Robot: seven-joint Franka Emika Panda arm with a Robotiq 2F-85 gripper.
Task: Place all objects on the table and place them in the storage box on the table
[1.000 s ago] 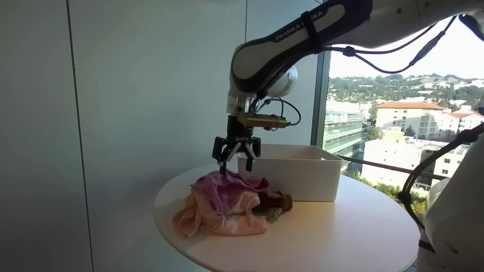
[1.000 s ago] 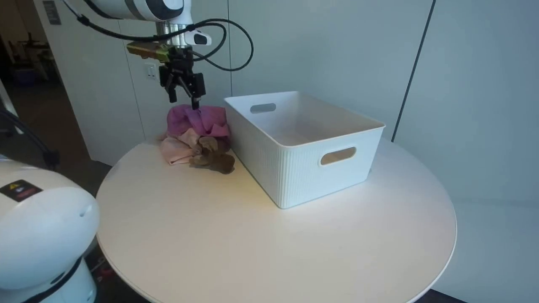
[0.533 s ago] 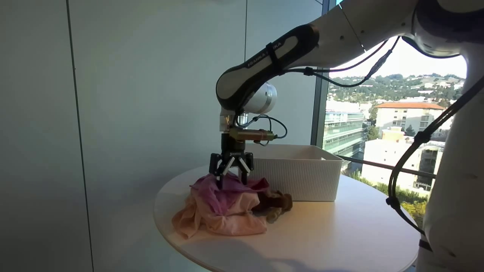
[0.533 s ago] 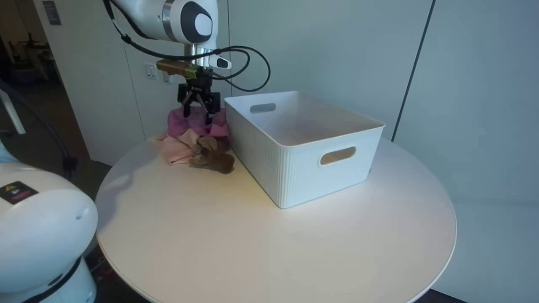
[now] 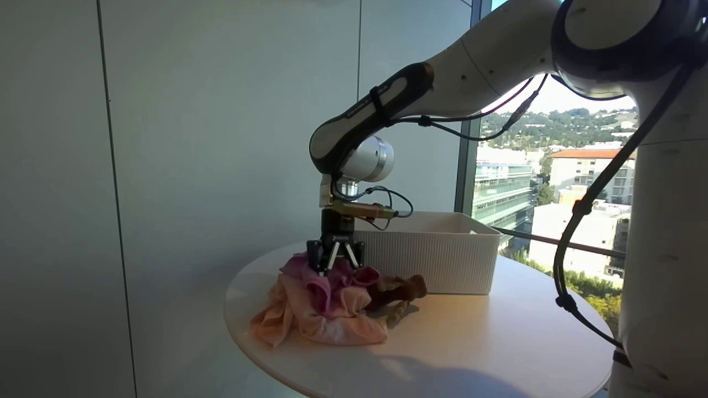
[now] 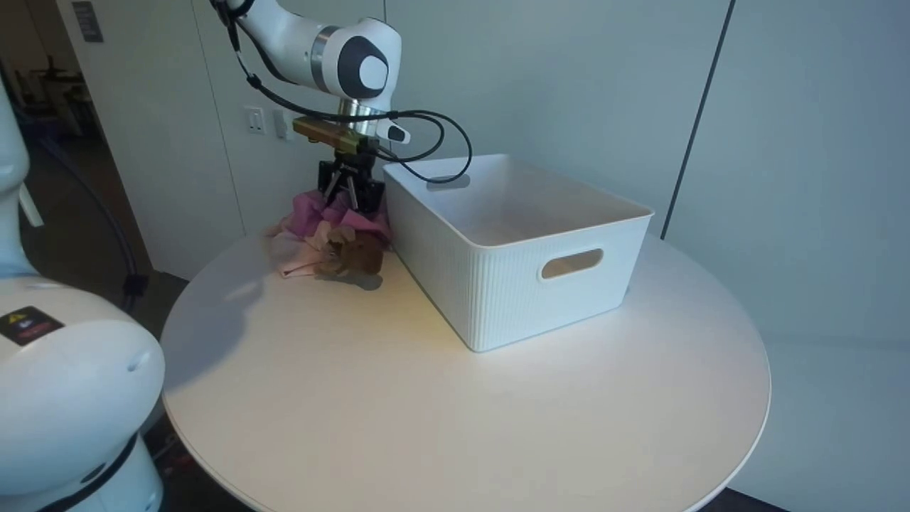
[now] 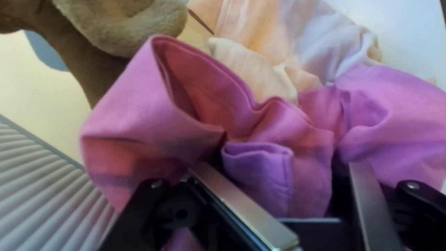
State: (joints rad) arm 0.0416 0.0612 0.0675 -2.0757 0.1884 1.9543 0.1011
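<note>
1. One end effector (image 5: 339,268), yours to move, pointing down. Fingers sunk in cloth, with folds bunched between them in the wrist view; tips hidden, so you cannot tell whether they are clamped.
2. One purple cloth (image 7: 285,129), crumpled, directly below and around your fingers; no clear long axis. Placed on the desk (image 6: 498,427) toward the edge away from the arm's base (image 6: 82,398) (a round desk, so it offers you no corners).
3. One storage box (image 6: 540,306), white, upright, just beside the cloth. Its plain long wall faces the cloth; its long axis runs from the base side toward that same far edge.
4. Governing relation: the box opening lies sideways from your end effector, across that wall, and your fingers look lower than the rim in both exterior views. Once the grip is sure, you would probably need to rise before crossing.
5. One brown plush toy (image 5: 408,288) and one peach cloth (image 5: 345,329), lying against the purple cloth; either might drag along as you lift.
</note>
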